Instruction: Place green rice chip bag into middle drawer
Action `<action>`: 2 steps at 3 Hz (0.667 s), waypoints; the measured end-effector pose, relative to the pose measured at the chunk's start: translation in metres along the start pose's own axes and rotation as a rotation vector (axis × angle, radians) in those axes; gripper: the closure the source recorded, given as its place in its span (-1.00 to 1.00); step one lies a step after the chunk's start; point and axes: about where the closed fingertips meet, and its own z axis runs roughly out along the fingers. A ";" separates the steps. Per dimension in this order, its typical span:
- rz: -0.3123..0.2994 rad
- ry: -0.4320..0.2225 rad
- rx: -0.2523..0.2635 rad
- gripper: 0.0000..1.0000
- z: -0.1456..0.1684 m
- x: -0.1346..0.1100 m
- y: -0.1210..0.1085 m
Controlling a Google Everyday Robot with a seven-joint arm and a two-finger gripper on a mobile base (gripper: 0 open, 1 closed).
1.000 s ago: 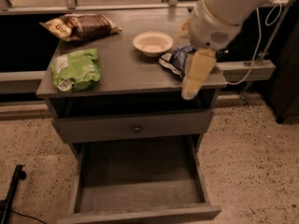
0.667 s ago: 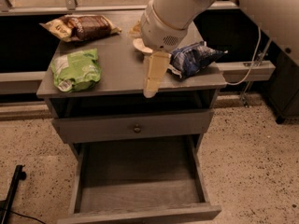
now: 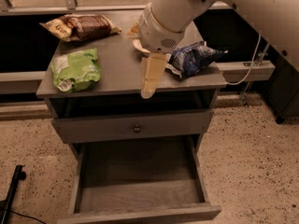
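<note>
The green rice chip bag (image 3: pixel 74 70) lies flat on the left part of the grey cabinet top (image 3: pixel 117 64), label toward the front. The middle drawer (image 3: pixel 140 192) stands pulled out at the bottom of the cabinet, its flat floor bare. My gripper (image 3: pixel 147 92) is cream-coloured and hangs down from the large white arm over the front middle of the top. It is to the right of the green bag and apart from it, with nothing seen in it.
A dark blue bag (image 3: pixel 191 59) lies on the top's right side, and a brown-and-yellow bag (image 3: pixel 81 27) at the back left. A white bowl (image 3: pixel 137 44) is mostly hidden behind the arm. A closed drawer front with a knob (image 3: pixel 136 128) sits above the open drawer. A cable (image 3: pixel 247 73) hangs at the right.
The arm and gripper have swung left, from over the blue bag to the middle of the top, closer to the green bag. The bags and drawer have not moved.
</note>
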 end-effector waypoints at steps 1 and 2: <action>-0.062 -0.037 0.020 -1.00 0.034 -0.022 -0.027; -0.112 -0.072 0.039 -1.00 0.074 -0.040 -0.055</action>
